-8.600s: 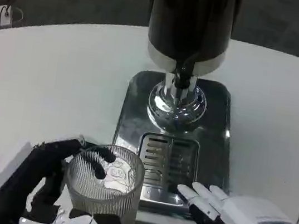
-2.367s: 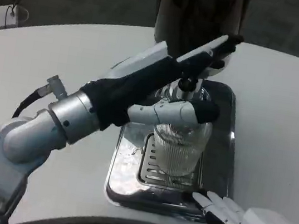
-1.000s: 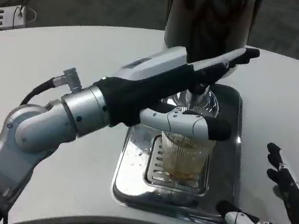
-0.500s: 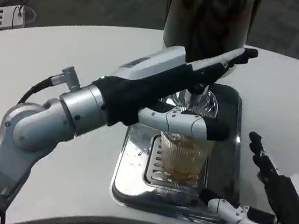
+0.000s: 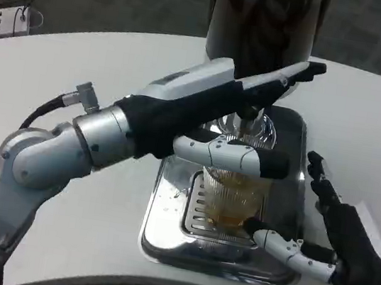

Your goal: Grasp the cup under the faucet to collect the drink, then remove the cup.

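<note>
Right robot hand (image 5: 337, 243) now reaches cup (image 5: 233, 199).

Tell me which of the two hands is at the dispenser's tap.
The left hand: it reaches across above the ribbed cup, fingers up at the tap. The right hand is spread open low beside the cup, over the drip tray.

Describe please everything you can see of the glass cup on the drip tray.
The cup is clear ribbed glass, upright on the slotted grate of the steel drip tray, below the dispenser's faucet. Amber drink fills its lower part. The left robot hand reaches over it, with a white and black finger lying across its rim. The right robot hand is open beside it, one fingertip near its base; contact is unclear.
</note>
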Motion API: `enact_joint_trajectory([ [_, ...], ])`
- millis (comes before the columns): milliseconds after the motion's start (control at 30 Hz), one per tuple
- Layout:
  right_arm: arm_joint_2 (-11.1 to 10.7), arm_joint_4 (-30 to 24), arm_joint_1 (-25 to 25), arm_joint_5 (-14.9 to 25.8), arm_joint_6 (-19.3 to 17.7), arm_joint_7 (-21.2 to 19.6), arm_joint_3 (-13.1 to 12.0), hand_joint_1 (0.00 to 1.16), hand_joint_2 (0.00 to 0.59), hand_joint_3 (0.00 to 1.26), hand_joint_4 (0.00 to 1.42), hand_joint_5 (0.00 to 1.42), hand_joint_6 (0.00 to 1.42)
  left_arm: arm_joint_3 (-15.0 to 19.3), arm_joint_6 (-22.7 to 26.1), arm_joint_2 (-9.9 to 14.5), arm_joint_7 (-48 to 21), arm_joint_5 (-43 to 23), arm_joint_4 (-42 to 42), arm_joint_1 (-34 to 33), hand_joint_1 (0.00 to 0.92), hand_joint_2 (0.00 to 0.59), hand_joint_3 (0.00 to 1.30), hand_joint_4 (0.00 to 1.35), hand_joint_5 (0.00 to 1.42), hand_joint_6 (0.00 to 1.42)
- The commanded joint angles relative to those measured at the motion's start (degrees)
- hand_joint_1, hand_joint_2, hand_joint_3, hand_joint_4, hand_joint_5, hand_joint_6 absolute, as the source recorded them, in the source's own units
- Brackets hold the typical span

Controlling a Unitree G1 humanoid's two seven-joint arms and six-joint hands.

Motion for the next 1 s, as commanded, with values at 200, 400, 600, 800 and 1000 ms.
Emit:
enact_joint_trajectory([
  [200, 0.87, 3.53, -2.71, 1.16, -0.76, -1.51, 1.38, 0.81, 0.201, 0.0, 0.0, 0.0, 0.0, -1.17, 2.48, 1.32, -3.14, 1.78, -0.68, 3.19, 0.0, 0.0, 0.02, 0.0, 0.03, 0.09],
  [400, 0.83, 5.28, -4.49, 1.9, -0.94, -1.56, 1.55, 0.81, 0.201, 0.0, 0.0, 0.0, 0.0, -0.06, 3.44, 1.63, -2.62, 1.06, -2.97, 4.16, 0.0, 0.0, 0.02, 0.0, 0.03, 0.09],
  [600, 0.73, 6.31, -5.79, 2.4, -0.88, -1.59, 1.92, 0.81, 0.203, 0.0, 0.0, 0.0, 0.0, 2.53, 3.6, 1.28, -0.76, -0.2, -5.57, 6.28, 0.0, 0.0, 0.02, 0.0, 0.03, 0.13],
  [800, 0.81, 6.77, -6.44, 2.62, -0.83, -1.74, 2.38, 0.82, 0.209, 0.0, 0.0, 0.0, 0.0, 6.79, 1.85, -0.32, 3.24, -2.33, -7.62, 9.7, 0.0, 0.0, 0.02, 0.0, 0.05, 0.14],
  [1000, 0.98, 6.73, -6.67, 2.59, -0.61, -1.93, 2.9, 0.82, 0.21, 0.0, 0.0, 0.0, 0.01, 10.82, -0.13, -2.37, 6.73, -4.33, -8.75, 12.01, 0.0, 0.0, 0.06, 0.0, 0.09, 0.17],
])
